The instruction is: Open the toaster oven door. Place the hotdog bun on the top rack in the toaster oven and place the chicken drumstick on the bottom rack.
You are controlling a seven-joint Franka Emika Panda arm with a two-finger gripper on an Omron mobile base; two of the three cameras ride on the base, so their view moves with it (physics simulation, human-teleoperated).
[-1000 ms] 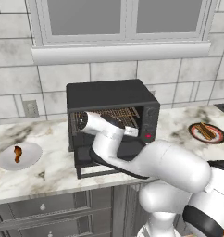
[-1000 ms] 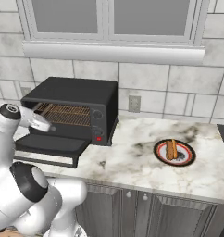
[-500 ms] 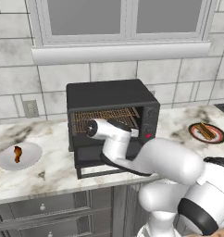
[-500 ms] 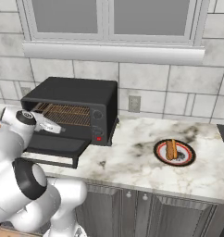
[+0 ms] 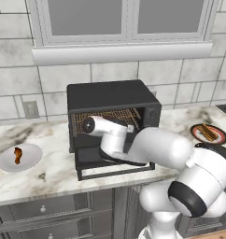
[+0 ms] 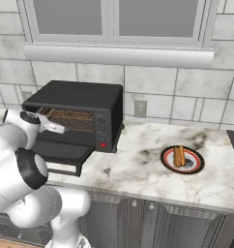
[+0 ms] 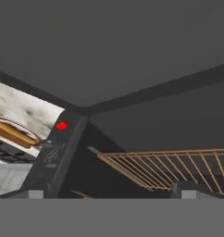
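The black toaster oven [image 5: 110,95] stands on the counter with its door [image 5: 112,161] folded down flat. Wire racks [image 7: 169,164] show inside, beside the red light [image 7: 62,125]. My gripper [image 5: 132,128] is held at the oven's mouth above the door, open and holding nothing, and it also shows from the other side [image 6: 61,129]. Its fingertips [image 7: 187,189] stand wide apart. The chicken drumstick [image 5: 17,155] lies on a white plate [image 5: 31,161] far to the left. The hotdog bun [image 6: 179,156] lies on a dark-rimmed plate [image 6: 195,166] to the right.
A tiled wall and a window sill [image 5: 124,50] run behind the oven. The marble counter [image 6: 138,169] stretches between oven and bun plate. A wall socket [image 6: 140,108] sits beside the oven. My own arm [image 5: 161,149] crosses in front of the open door.
My wrist has edged a little to the right, closer to the oven's mouth. The door has stayed down and both foods have stayed on their plates.
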